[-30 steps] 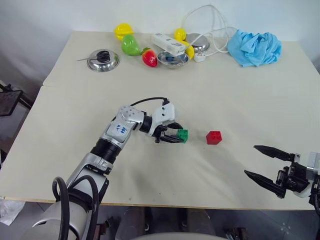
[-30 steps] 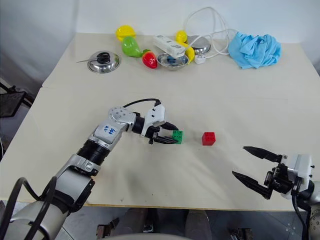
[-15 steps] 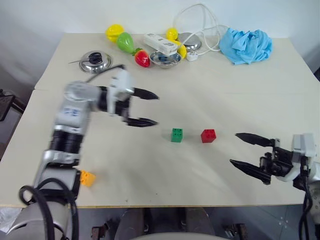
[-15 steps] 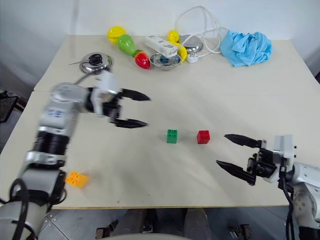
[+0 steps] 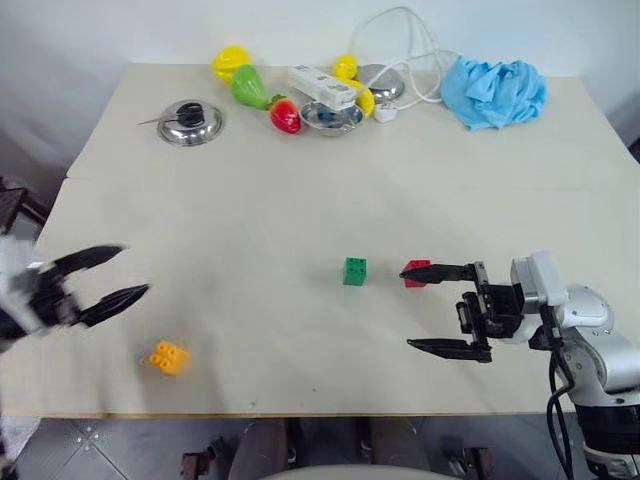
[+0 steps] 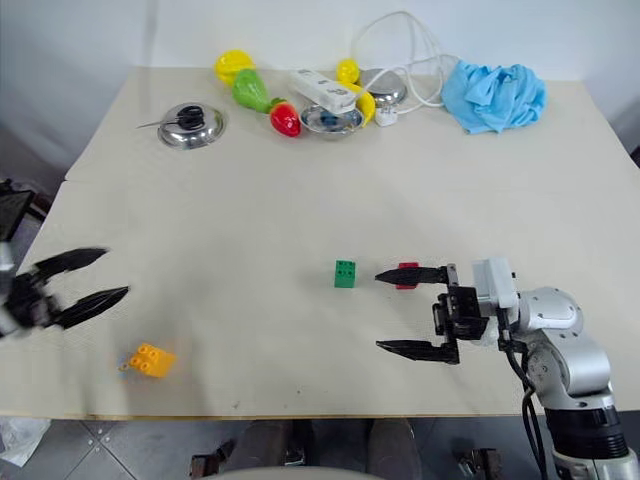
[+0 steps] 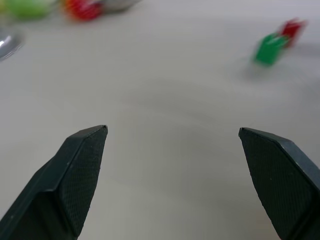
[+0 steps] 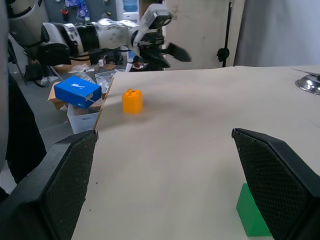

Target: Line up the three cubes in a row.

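The green brick (image 5: 355, 271) and red brick (image 5: 417, 272) lie just beyond the spread right gripper (image 5: 440, 310), while the orange-yellow brick (image 5: 167, 357) sits near the spread left gripper (image 5: 112, 274).

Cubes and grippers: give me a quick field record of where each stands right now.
green cube: mid-table, free, beside the red one
red cube: right of green, small gap, partly behind a right finger
orange-yellow cube: near front-left edge, far from the pair
left gripper: open, empty, at left edge
right gripper: open, empty, by red cube
row: not formed
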Robot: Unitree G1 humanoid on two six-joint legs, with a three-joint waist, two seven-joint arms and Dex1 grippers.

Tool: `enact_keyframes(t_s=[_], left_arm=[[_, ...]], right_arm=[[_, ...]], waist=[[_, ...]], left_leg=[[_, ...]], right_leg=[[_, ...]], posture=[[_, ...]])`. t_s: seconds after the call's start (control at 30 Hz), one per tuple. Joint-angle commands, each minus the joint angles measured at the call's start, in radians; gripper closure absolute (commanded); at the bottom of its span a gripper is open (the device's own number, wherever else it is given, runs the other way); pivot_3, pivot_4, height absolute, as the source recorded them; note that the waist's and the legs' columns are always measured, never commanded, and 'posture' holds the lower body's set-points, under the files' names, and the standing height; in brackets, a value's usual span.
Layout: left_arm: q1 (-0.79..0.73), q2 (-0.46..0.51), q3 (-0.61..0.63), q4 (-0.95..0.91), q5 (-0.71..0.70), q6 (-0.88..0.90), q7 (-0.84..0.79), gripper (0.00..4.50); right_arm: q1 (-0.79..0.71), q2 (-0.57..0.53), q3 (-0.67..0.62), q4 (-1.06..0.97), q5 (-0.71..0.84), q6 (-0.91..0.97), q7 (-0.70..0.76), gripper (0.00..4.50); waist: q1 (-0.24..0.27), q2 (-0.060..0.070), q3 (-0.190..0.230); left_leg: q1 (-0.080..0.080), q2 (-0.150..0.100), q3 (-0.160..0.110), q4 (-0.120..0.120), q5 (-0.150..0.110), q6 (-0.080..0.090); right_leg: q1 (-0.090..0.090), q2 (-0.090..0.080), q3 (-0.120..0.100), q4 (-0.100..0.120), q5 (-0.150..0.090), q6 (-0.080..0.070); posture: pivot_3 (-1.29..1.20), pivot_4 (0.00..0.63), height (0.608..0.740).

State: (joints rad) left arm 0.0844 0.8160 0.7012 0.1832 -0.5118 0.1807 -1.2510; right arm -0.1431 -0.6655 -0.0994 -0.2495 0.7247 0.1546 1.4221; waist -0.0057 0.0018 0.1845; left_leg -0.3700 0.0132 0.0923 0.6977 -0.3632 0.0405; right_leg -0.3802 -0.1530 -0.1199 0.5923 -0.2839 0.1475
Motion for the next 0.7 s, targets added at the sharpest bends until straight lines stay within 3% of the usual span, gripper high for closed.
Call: enact_keyframes(t_s=[0.03,0.27,0.3,0.5,0.7], left_arm=[[0.157,-0.045,0.116,-0.024,-0.026,-0.031,0.021,0.01],[0.311,-0.118,0.138,-0.120,-0.061,-0.083,0.016,0.01],[0.314,-0.120,0.128,-0.144,-0.067,-0.093,0.004,0.01],[0.373,-0.081,0.016,-0.248,-0.035,-0.142,-0.107,0.01],[0.497,-0.237,-0.030,-0.522,-0.109,-0.048,0.064,0.01]], right_arm=[[-0.020,0.005,0.007,-0.009,0.000,-0.021,0.027,0.00],[-0.046,-0.009,0.000,0.044,-0.005,-0.024,0.055,0.00],[-0.044,-0.015,-0.008,0.056,-0.006,-0.027,0.064,0.00],[-0.018,-0.049,-0.034,0.122,-0.023,-0.042,0.096,0.00],[0.017,-0.048,-0.064,0.198,-0.053,-0.106,0.122,0.00]], waist=[[0.000,0.000,0.000],[0.018,-0.002,-0.001],[0.019,-0.002,-0.001],[0.004,-0.001,-0.001],[-0.013,-0.001,-0.001]], left_leg=[[0.000,0.000,0.000,0.000,0.000,0.000],[0.000,0.000,0.000,0.001,-0.003,-0.002],[0.000,0.000,0.000,0.001,-0.004,-0.004],[0.000,-0.001,0.003,0.000,-0.003,-0.001],[0.000,0.000,0.004,-0.001,-0.005,0.001]], right_leg=[[-0.001,0.000,0.000,0.000,0.000,0.000],[-0.002,-0.004,0.000,0.000,-0.001,-0.002],[-0.003,-0.011,0.000,-0.001,-0.001,-0.003],[-0.004,-0.011,-0.001,0.003,-0.002,-0.004],[-0.003,-0.003,0.000,0.001,-0.001,-0.004]], posture=[[0.00,0.150,0.740],[0.00,0.150,0.740],[0.00,0.150,0.740],[0.00,0.150,0.740],[0.00,0.150,0.740]])
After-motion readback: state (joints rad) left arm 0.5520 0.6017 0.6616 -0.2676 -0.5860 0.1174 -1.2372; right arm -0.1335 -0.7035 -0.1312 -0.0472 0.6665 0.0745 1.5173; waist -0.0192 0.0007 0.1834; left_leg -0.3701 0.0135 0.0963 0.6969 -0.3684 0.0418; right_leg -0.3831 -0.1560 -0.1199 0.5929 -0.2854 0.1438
